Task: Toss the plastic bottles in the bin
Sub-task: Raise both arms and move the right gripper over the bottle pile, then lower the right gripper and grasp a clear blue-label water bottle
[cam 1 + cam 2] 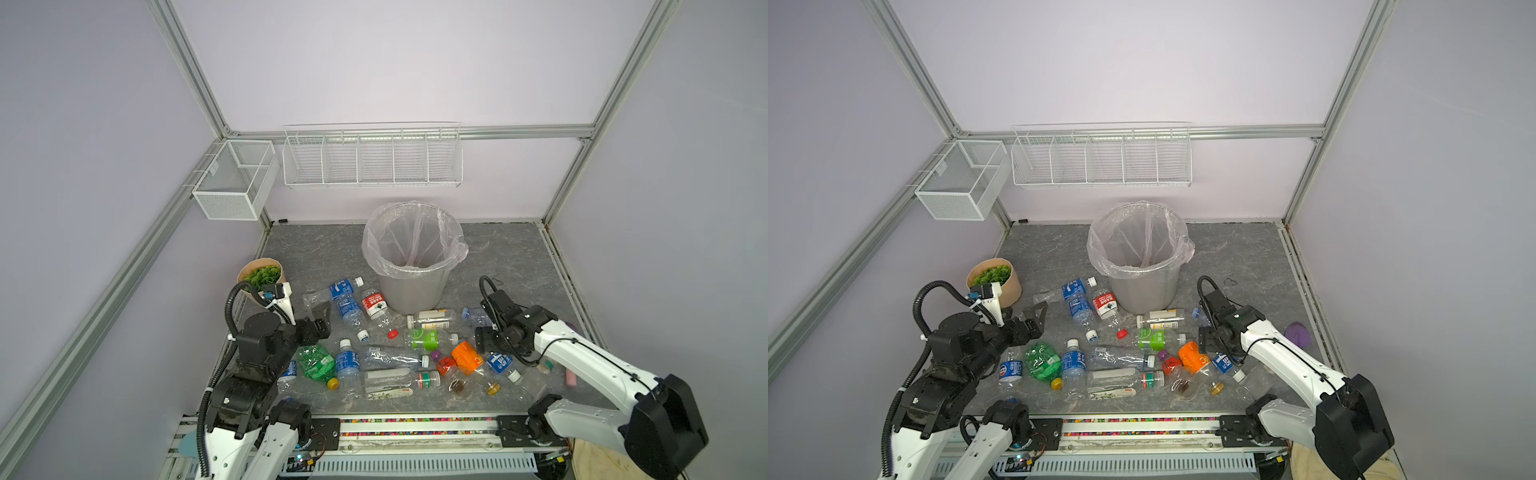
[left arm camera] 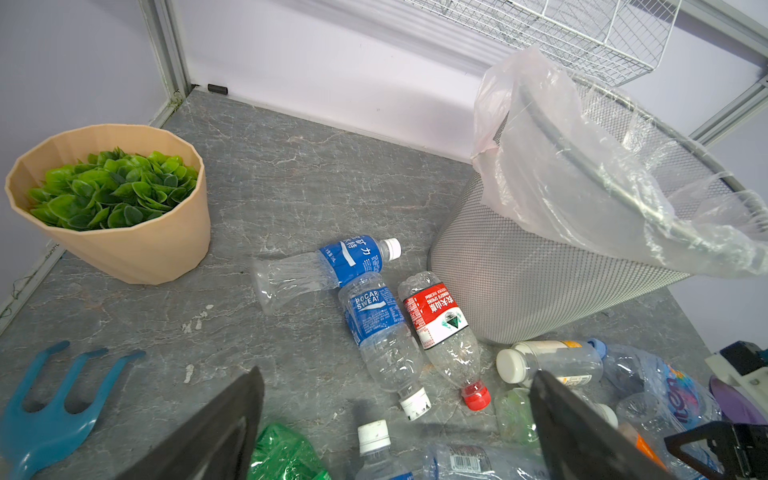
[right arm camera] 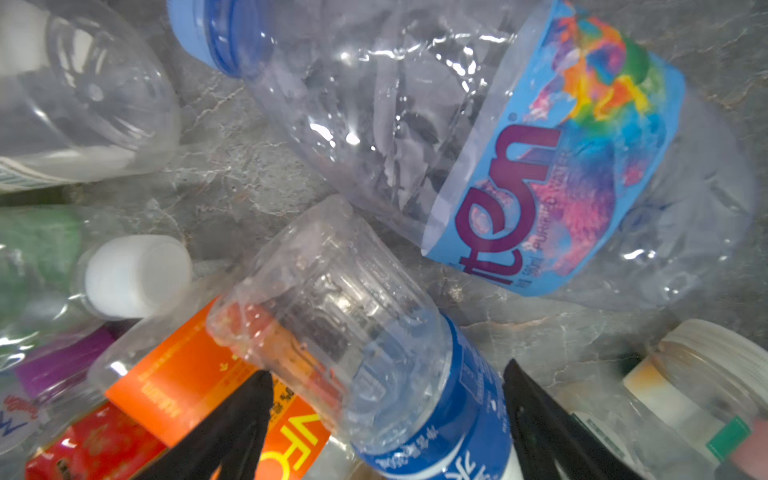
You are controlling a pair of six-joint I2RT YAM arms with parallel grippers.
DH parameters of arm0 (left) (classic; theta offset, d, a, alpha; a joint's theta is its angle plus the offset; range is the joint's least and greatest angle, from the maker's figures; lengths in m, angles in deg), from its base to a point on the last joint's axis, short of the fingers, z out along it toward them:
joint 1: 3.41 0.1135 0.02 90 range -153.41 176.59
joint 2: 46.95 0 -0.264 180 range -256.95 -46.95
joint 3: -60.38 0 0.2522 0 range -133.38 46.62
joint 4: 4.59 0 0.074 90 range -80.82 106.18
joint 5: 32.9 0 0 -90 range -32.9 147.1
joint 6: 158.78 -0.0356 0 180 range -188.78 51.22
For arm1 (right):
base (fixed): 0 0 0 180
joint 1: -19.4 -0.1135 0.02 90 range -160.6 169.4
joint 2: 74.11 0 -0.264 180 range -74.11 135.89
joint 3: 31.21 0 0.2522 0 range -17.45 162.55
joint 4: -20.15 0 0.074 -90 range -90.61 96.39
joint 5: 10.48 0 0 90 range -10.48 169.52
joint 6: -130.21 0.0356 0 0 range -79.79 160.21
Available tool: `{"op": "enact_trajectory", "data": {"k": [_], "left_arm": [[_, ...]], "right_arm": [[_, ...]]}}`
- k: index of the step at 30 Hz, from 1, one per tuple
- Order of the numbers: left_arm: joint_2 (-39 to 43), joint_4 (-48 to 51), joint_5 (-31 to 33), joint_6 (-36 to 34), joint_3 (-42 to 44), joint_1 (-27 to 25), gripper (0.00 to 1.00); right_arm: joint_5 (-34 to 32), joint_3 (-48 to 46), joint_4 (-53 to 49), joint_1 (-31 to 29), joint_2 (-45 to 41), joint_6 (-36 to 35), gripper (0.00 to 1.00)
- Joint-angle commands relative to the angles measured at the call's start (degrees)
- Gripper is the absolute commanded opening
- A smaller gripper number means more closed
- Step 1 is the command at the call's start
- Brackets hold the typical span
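Note:
Several plastic bottles (image 1: 374,357) lie scattered on the grey floor in front of the bin (image 1: 411,291), a grey bucket lined with a clear bag, seen in both top views (image 1: 1138,286). My right gripper (image 3: 382,374) is low over the pile, open, its black fingers (image 3: 245,411) on either side of a clear bottle with a blue label (image 3: 415,395); that bottle rests on an orange-labelled one (image 3: 187,374). My left gripper (image 2: 397,374) hangs open and empty above the floor, near two blue-labelled bottles (image 2: 374,316) and a red-labelled one (image 2: 436,316). A crushed green bottle (image 1: 316,361) lies below it.
A tan pot of green leaves (image 1: 259,276) stands at the left, and a blue hand rake (image 2: 54,399) lies near it. White wire baskets (image 1: 374,158) hang on the back wall and one (image 1: 235,178) on the left. A purple object (image 1: 1298,332) lies by the right edge.

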Motion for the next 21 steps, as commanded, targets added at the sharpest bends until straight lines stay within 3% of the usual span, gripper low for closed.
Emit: {"op": "enact_trajectory", "data": {"k": [1, 11, 21], "left_arm": [[0.7, 1.0, -0.3, 0.8, 0.4, -0.2, 0.99], [0.9, 0.9, 0.1, 0.8, 0.4, -0.2, 0.99], [0.7, 0.9, 0.5, 0.9, 0.4, -0.2, 0.99]], "right_arm": [[-0.7, -1.2, 1.7, -0.4, 1.3, 1.1, 0.86], [-2.1, -1.9, 4.0, -0.4, 5.9, 1.5, 0.77], [-3.2, -1.6, 5.2, -0.5, 9.3, 1.0, 0.74]]}}
